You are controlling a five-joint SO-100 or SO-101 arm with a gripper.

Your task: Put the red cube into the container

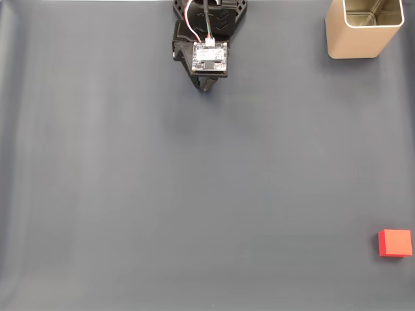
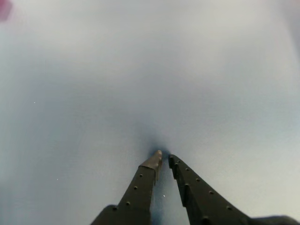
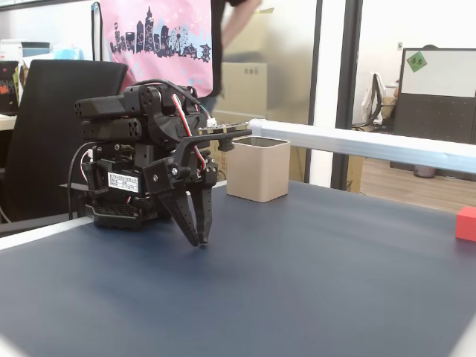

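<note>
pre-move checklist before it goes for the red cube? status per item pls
1. End effector carries nothing: ok, tips nearly together with nothing between them.
2. Red cube located: ok, alone on the mat, bottom right in a fixed view.
3. Path to cube unobstructed: ok, bare dark mat between.
4. Container upright, mouth open: ok, top right in that same view.
5. Cube within reach: cannot tell, it sits near the mat's edge.
6. End effector open enough for cube: not ok.

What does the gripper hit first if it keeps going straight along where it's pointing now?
The table surface. The gripper points steeply down, tips shut and just above or touching the dark mat. Neither the red cube nor the container lies in that line.
</note>
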